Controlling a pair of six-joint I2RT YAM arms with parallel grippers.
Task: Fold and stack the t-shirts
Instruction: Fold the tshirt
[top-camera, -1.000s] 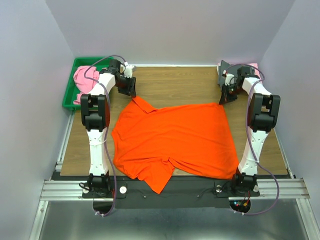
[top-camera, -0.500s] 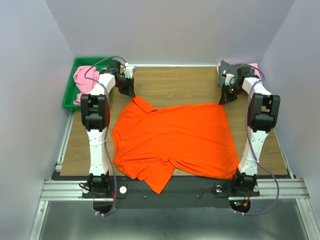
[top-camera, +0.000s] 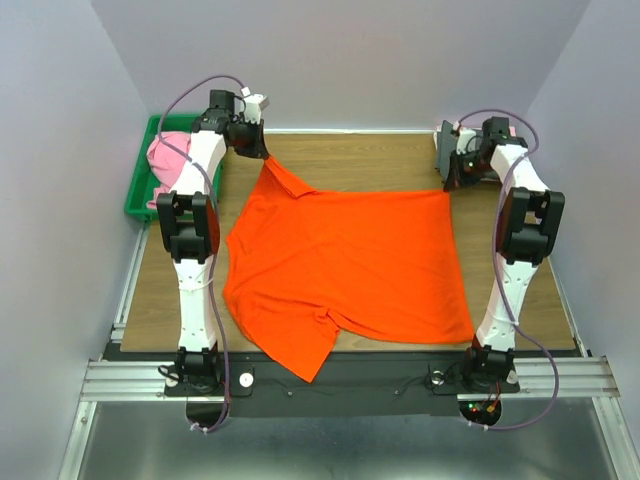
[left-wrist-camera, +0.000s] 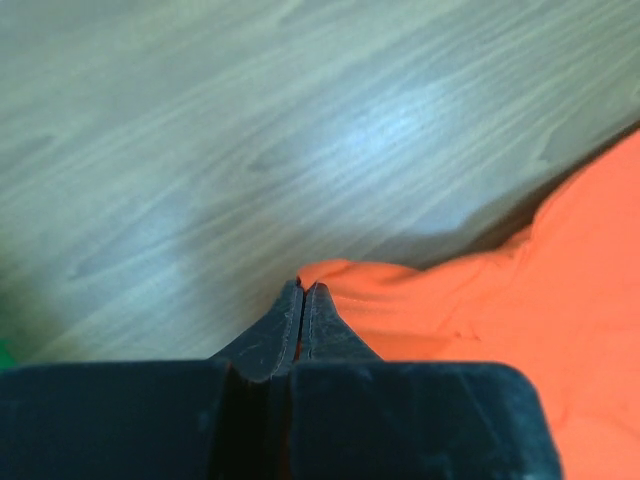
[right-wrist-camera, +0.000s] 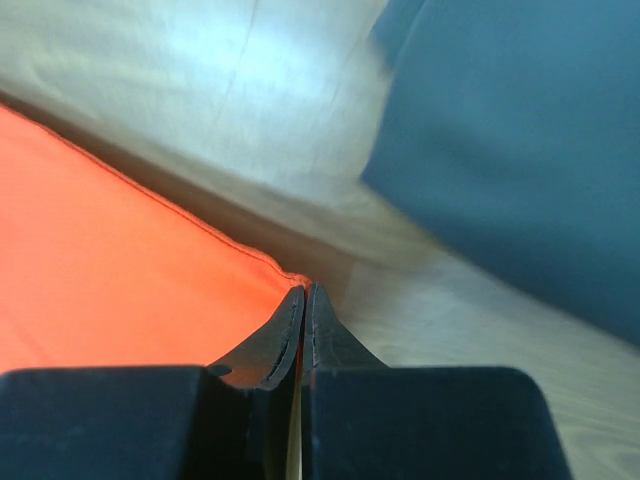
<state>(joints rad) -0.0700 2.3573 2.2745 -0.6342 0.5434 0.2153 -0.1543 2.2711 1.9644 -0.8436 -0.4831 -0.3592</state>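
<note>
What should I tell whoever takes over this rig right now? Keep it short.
Left gripper: shut on the orange t-shirt, far left corner. Right gripper: shut on its far right corner.
The shirt lies spread across the table, unfolded, one sleeve over the near edge. A pink t-shirt sits bunched in the green tray; a dark grey shirt lies at the far right corner.
Done: shirt laid out, both far corners gripped.
To do: fold it, stack it, then the pink one.

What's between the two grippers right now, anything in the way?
Top view: only the orange t-shirt, its far edge strung between the left gripper and right gripper, each shut on a corner. Bare table wood beyond it.
</note>
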